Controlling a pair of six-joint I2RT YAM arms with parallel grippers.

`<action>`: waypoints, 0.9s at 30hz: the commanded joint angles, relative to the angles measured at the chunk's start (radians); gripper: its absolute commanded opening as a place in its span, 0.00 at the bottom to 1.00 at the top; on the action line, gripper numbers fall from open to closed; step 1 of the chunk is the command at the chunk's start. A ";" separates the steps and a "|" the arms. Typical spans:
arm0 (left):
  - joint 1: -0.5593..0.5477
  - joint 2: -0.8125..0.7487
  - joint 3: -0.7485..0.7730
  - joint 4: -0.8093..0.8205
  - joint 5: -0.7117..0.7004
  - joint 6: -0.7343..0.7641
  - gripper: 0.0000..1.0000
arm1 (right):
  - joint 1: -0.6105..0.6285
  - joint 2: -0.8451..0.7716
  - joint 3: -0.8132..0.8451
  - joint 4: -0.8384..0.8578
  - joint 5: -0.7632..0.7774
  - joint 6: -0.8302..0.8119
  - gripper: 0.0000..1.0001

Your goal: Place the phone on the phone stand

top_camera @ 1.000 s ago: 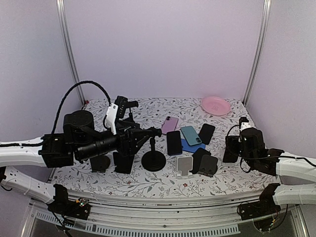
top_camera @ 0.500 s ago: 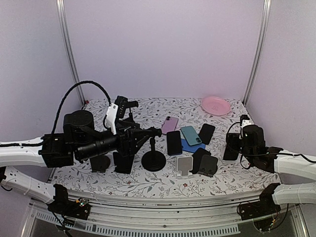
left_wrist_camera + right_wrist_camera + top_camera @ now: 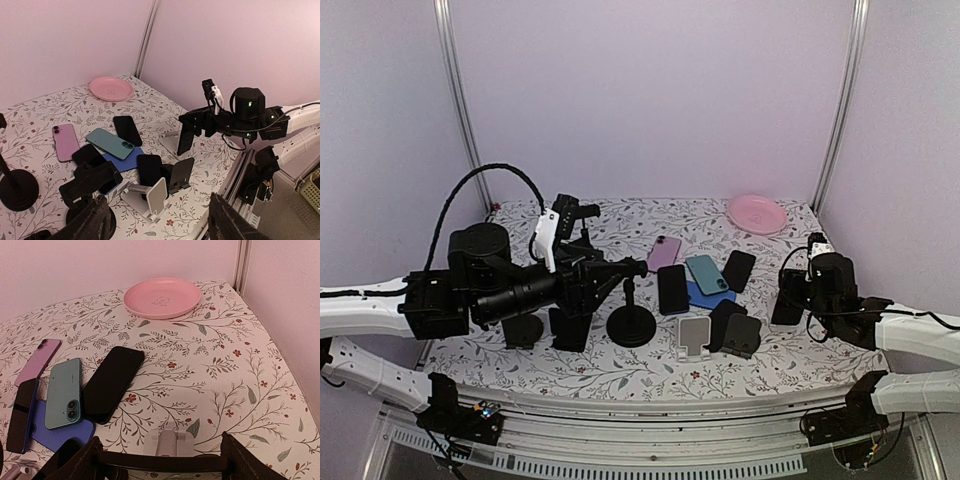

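My right gripper (image 3: 798, 292) is shut on a black phone (image 3: 186, 136), gripping it by its long edges and holding it upright at the table's right side. In the right wrist view the phone (image 3: 160, 461) is a dark bar spanning both fingers. Just beyond it stands a white phone stand (image 3: 172, 442). The phone's lower end is at this stand (image 3: 171, 143), but contact cannot be judged. My left gripper (image 3: 160, 222) is open and holds nothing. It hovers over the left part of the table (image 3: 595, 272), pointing right.
Several phones lie mid-table: pink (image 3: 664, 252), teal (image 3: 706, 273), blue (image 3: 705, 296), and two black ones (image 3: 738, 270) (image 3: 672, 288). A white stand (image 3: 694, 336) and a dark stand (image 3: 742, 335) sit near the front. A round-base clamp stand (image 3: 632, 325) is close to my left gripper. Pink plate (image 3: 756, 213) at the back right.
My right gripper shifted slightly to the right with the phone, then held still. The left arm has not moved.
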 commanded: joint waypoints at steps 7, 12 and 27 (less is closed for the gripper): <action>0.011 -0.013 -0.012 0.010 0.007 -0.003 0.67 | -0.007 0.033 0.026 -0.033 -0.025 0.100 0.37; 0.012 -0.018 -0.014 0.006 0.007 -0.004 0.67 | -0.007 0.036 0.039 -0.057 -0.024 0.117 0.38; 0.011 -0.019 -0.021 0.015 0.008 -0.006 0.67 | -0.007 0.015 0.093 -0.144 -0.044 0.147 0.45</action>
